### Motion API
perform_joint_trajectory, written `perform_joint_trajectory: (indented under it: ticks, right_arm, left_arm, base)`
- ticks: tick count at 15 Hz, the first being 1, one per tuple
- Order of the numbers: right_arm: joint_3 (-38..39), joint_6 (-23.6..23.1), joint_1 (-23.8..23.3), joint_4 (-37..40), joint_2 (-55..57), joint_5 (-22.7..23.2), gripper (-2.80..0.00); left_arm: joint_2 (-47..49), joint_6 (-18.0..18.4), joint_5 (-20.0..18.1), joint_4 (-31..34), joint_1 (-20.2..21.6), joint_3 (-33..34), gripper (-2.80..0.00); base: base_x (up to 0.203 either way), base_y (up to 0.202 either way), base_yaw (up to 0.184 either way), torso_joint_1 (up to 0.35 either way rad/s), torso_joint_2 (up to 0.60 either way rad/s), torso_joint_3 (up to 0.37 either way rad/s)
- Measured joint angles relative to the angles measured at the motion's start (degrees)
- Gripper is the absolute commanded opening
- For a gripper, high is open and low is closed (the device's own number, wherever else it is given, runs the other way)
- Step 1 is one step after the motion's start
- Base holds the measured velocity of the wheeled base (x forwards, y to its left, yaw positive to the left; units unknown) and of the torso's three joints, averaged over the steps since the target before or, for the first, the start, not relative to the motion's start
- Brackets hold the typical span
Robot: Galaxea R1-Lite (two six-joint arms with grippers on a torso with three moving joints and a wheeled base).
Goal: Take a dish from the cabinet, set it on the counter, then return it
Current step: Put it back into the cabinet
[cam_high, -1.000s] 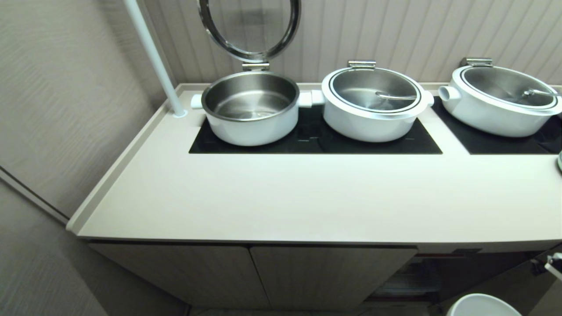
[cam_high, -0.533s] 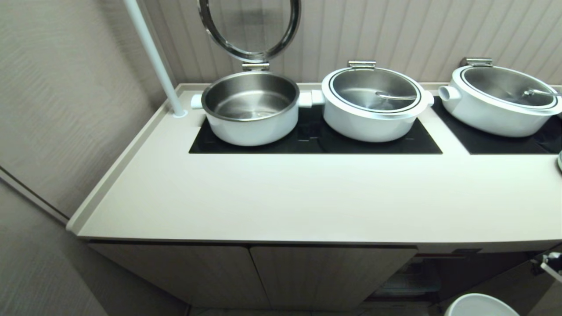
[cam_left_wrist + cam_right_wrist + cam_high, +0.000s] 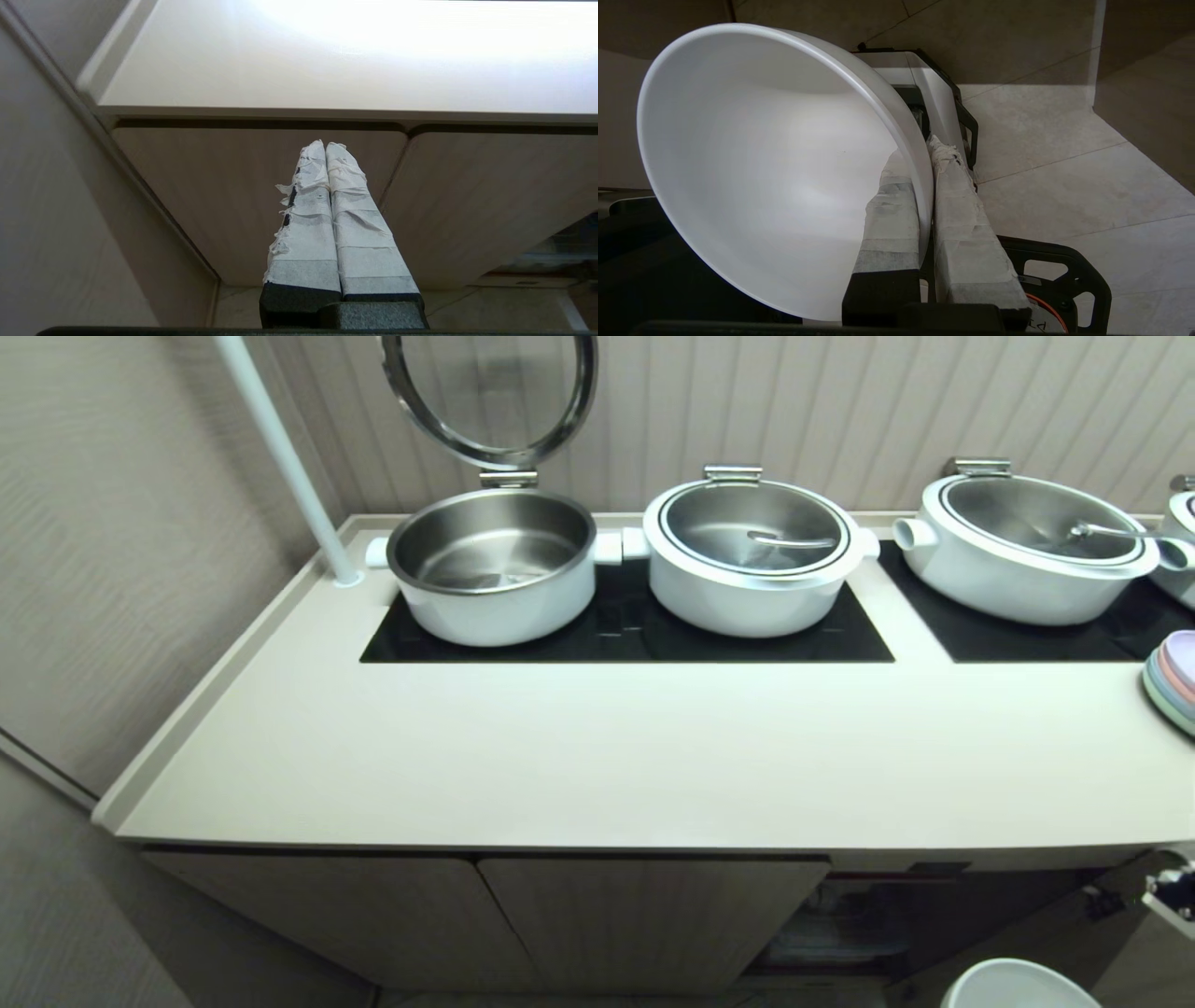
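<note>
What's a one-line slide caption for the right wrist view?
Right gripper pinches the white bowl's rim above the tiled floor.

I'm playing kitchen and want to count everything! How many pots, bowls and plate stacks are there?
Big white pots: 4, the last cut off at the edge
Small white bowl, pinched by the right gripper: 1
Stack of pastel plates: 1
Total: 6

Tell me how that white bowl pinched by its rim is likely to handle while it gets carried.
The white bowl looks rigid and glazed, so probably slippery. The right pincer grips only its thin rim, one finger inside, one outside, so it may pivot or slide if jolted. It appears ceramic, likely to chip or break if dropped on the tiled floor.
</note>
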Motion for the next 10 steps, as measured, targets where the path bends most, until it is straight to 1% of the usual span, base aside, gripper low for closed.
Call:
perform_joint_trajectory:
  ticks: [4,6,7,10]
  right_arm:
    - [-0.1,0.0,0.0,-0.1,0.1,0.0,-2.8]
    - [-0.2,0.0,0.0,0.0,0.2,0.0,-2.8]
    - [-0.2,0.0,0.0,-0.1,0.2,0.0,-2.8]
    - [-0.6,0.0,0.1,0.1,0.3,0.1,-2.8]
  left_arm:
    - [0.0,0.0,0.0,0.0,0.0,0.0,-2.8]
    - [0.0,0.0,0.0,0.0,0.0,0.0,-2.8]
    - [0.0,0.0,0.0,0.0,0.0,0.0,-2.8]
    - [0.0,0.0,0.0,0.0,0.0,0.0,-2.8]
  base:
    - [0.0,-0.196,0.001,0.002,0.0,0.001]
    - [0.0,-0.161,-0.002,0.01,0.0,0.002]
    - [0.0,-0.081,-0.001,0.002,0.01,0.002]
    - [0.0,0.0,0.0,0.0,0.0,0.0]
